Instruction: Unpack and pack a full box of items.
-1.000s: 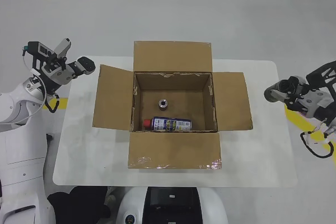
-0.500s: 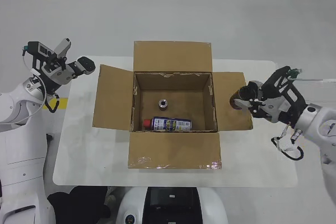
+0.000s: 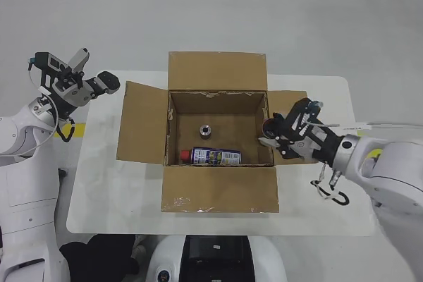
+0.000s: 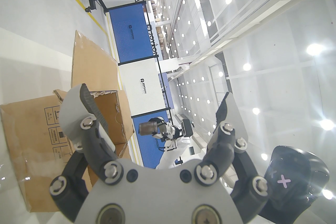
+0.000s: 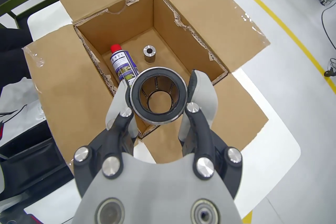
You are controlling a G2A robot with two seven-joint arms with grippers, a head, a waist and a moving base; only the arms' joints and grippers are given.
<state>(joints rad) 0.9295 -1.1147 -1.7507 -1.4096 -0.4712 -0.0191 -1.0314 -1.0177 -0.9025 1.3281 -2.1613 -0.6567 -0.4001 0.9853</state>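
Note:
An open cardboard box stands mid-table with its flaps spread. Inside lie a blue spray can with a red cap along the near wall and a small metal bushing. My right gripper hovers over the box's right rim, shut on a hollow metal cylinder with a dark end ring. The can and bushing lie beyond it in the right wrist view. My left gripper is held off the table's far left corner, open with nothing between its fingers.
The white table has bare room to the right and left of the box. Yellow floor tape runs past the table. My white body with its black panel sits below the table's near edge.
My right arm has carried the metal cylinder leftward from beyond the table's right edge, over the right flap, to the box's right rim. The left arm has stayed still.

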